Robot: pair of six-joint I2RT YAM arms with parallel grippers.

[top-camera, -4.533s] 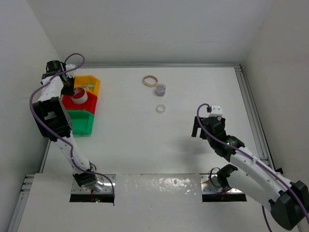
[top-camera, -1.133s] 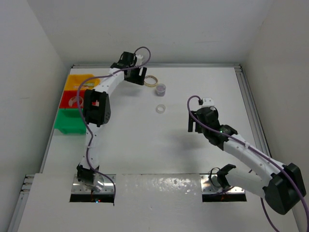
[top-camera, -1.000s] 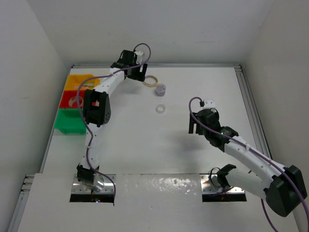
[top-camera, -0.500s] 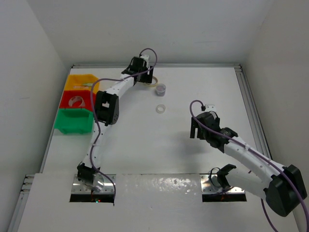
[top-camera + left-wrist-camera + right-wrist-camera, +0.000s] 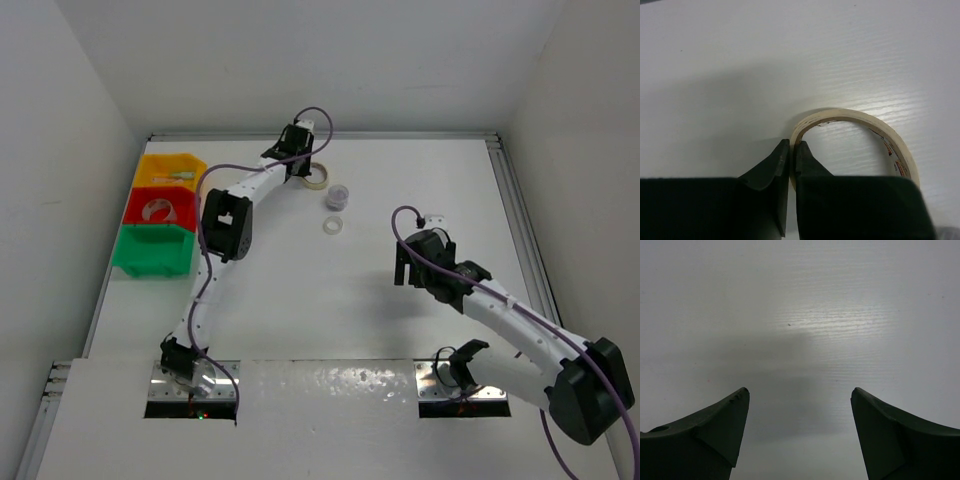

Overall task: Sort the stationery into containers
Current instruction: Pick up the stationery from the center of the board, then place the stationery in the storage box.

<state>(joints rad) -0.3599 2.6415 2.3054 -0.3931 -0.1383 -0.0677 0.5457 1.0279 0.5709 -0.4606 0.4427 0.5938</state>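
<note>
Left claw (image 5: 792, 152): jaws drawn in to a narrow slit and clamped on the wall of the tan tape ring (image 5: 867, 120). One finger (image 5: 771, 170) is outside the band and the other is inside the hole.
Tan tape ring position: far side of the table (image 5: 300, 300), left of centre. It lies flat or nearly so. Whether it rests on the surface or is slightly raised cannot be told.
Left arm (image 5: 225, 225): extended at full reach from its base toward the far edge.
Right claw (image 5: 799, 392): jaws spread wide with nothing between them and only bare table beneath. It sits right of centre, well apart from all stationery.
Purple-grey roll (image 5: 338, 196): on the table just beside the tan ring, to its near right, not touching it.
White ring (image 5: 333, 226): flat on the table, near the purple-grey roll on its near side, apart from it.
Bins: three in a column at the left edge, touching one another. The yellow bin (image 5: 160, 165) is farthest, the red bin (image 5: 185, 218) is in the middle and the green bin (image 5: 150, 255) is nearest.
Yellow bin content: one small stick (image 5: 177, 176), too small to name its colour.
Red bin content: one pale tape roll (image 5: 157, 210).
Green bin content: none to be seen.
</note>
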